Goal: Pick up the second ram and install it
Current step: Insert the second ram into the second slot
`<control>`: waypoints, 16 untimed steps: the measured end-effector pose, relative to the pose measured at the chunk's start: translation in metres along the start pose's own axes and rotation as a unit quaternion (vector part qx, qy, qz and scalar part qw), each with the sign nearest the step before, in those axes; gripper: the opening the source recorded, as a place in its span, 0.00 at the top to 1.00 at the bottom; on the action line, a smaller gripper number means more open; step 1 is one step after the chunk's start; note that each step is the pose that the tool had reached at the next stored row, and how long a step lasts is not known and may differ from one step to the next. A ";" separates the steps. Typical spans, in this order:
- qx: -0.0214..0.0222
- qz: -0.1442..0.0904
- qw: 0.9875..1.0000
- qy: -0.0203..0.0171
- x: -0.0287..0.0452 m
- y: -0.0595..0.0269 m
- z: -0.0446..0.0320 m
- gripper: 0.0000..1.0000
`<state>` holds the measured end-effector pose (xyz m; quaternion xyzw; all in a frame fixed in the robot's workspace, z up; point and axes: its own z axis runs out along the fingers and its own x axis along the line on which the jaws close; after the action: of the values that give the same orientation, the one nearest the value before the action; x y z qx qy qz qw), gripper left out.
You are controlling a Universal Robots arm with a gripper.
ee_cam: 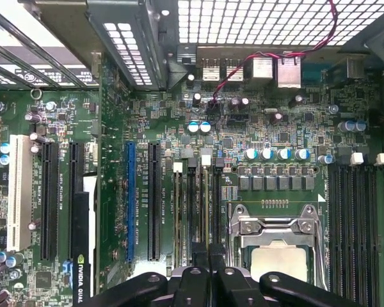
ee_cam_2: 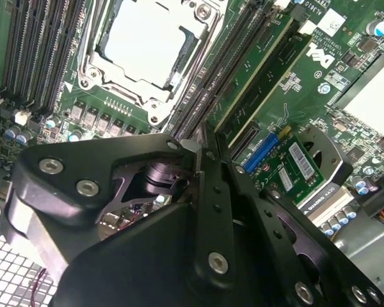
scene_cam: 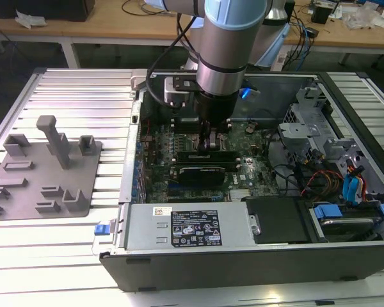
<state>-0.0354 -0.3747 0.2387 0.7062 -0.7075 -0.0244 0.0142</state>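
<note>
Gripper [ee_cam: 208, 256] hangs over memory slots [ee_cam: 195, 198] (processor socket [ee_cam: 276, 231] just beside).

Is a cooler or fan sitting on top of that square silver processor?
No, in the second wrist view the square silver processor lies bare in its metal socket frame, nothing mounted on it.

Exterior view. A ribbed aluminium table [scene_cam: 70, 96] of parallel slotted profiles fills the middle and lower frame, its pale silver surface catching even overhead light without hard shadows. A wooden bench [scene_cam: 115, 25] runs along the top edge on a white frame [scene_cam: 70, 51]. A black box [scene_cam: 45, 7] sits at upper left, with loose cables [scene_cam: 301, 35] and clear plastic wrapping [scene_cam: 365, 16] at upper right. Under the bench the floor [scene_cam: 13, 61] is dark.
</note>
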 end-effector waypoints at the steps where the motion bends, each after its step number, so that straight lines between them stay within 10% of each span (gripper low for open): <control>1: 0.000 0.000 1.000 0.000 0.0000 0.0000 0.0003 0.91; 16: 0.000 0.003 1.000 0.000 0.0000 -0.0006 0.0008 0.91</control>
<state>-0.0349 -0.3747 0.2379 0.7041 -0.7095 -0.0244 0.0141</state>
